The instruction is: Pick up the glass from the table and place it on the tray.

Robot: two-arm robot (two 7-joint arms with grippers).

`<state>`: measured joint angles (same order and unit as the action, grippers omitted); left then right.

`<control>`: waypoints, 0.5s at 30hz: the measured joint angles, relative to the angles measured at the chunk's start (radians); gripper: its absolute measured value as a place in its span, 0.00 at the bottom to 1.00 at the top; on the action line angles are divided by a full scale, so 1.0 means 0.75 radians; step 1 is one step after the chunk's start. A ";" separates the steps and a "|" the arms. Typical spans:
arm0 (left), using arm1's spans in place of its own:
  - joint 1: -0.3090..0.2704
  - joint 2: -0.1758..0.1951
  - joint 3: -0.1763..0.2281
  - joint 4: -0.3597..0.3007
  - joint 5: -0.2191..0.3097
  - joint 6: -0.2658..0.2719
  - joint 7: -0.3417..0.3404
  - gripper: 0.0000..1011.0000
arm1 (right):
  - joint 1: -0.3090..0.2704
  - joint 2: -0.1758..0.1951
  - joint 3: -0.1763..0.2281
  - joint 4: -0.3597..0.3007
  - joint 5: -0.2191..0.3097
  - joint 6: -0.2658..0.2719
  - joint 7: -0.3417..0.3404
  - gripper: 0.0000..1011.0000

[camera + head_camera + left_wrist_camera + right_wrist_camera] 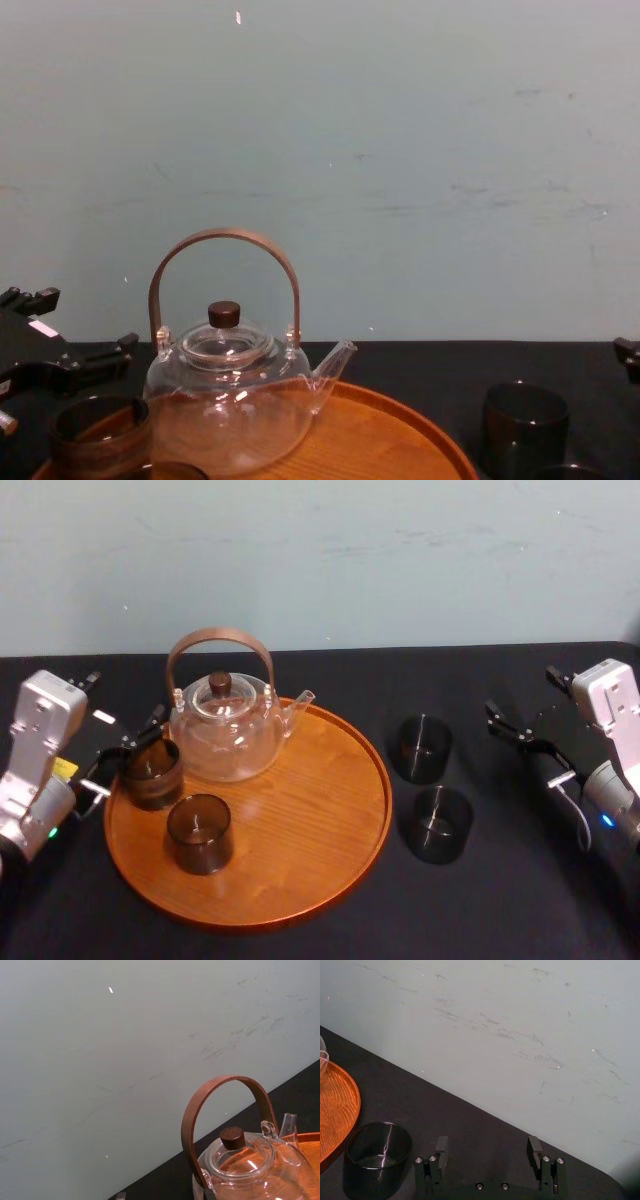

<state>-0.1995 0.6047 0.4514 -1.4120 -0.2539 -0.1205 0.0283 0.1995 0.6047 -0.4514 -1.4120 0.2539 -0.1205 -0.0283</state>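
The smoky dark cylindrical glass tumbler (420,748) that I take to be the one to move stands upright on the black cloth-covered surface (520,890). It is at 3 o'clock of the large round orange-brown wooden tray (330,810), just clear of the rim. A second matching dark tumbler (442,823) stands just beside it toward 5 o'clock, close but apart. Both are straight-walled, thick-based and glossy. They look smooth enough to slip, so a grasp across the wall from the side seems the sensible one.

The right end effector (507,725) hovers at the first tumbler's 3 o'clock, near it but not touching. Its two black fingers are spread wide with nothing between them, not yet lined up, I judge, to close around that wall.

The tray has a raised rim and a visible wood grain, and the bare stretch on its 3 o'clock side offers room for the tumbler. At its 11 o'clock sits the clear round-bellied glass teapot (225,730), with an arched brown handle and a dark knob on its lid. A brown-tinted smoky glass (152,772) stands on the tray at 9 o'clock, and another brown-tinted glass (198,832) stands at 7 o'clock. The left end effector (118,758) is at the 9 o'clock glass, over the rim — it is open and does not clamp that glass.
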 joint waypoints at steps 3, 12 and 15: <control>0.000 0.000 0.000 0.000 0.000 0.000 0.000 0.99 | 0.000 0.000 0.000 0.000 0.000 0.000 0.000 0.99; 0.000 0.000 0.000 0.000 0.000 0.000 0.000 0.99 | 0.000 0.000 0.000 0.000 0.000 0.000 0.000 0.99; 0.000 0.000 0.000 0.000 0.000 0.000 0.000 0.99 | 0.000 0.000 0.000 0.000 0.000 0.000 0.000 0.99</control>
<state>-0.1995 0.6047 0.4514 -1.4120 -0.2539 -0.1205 0.0283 0.1995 0.6047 -0.4514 -1.4120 0.2539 -0.1205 -0.0283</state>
